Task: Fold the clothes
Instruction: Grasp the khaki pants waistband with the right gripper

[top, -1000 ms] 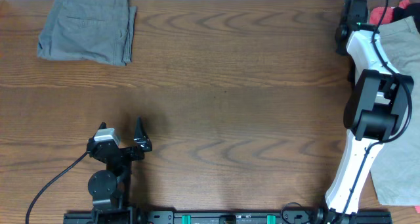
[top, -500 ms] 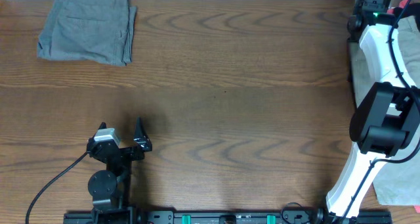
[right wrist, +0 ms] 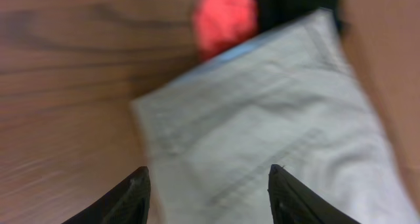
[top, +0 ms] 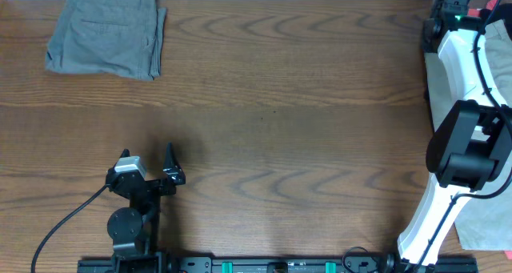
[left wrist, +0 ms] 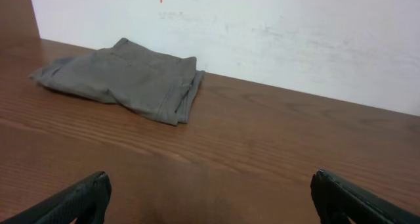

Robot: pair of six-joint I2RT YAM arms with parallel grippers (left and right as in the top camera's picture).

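Note:
A folded grey garment (top: 106,33) lies at the table's far left corner; the left wrist view shows this grey garment (left wrist: 125,79) in front of a white wall. My left gripper (top: 172,165) rests near the front left, far from it. In its own view the left gripper (left wrist: 210,201) is open and holds nothing. A pale beige garment (top: 498,73) lies unfolded along the right edge, under my white right arm (top: 460,57). In the blurred right wrist view, my right gripper (right wrist: 210,184) hovers open over the pale garment (right wrist: 262,119), gripping nothing.
A red cloth (right wrist: 226,20) lies beyond the pale garment, and the overhead view shows the red cloth (top: 480,13) at the far right corner. Bare wooden table (top: 280,105) spans the middle. A black cable (top: 64,225) trails from the left arm's wrist.
My right arm has lifted, reaching to the far right corner over the pale garment. In the last half second its gripper began to open. The left arm has not moved.

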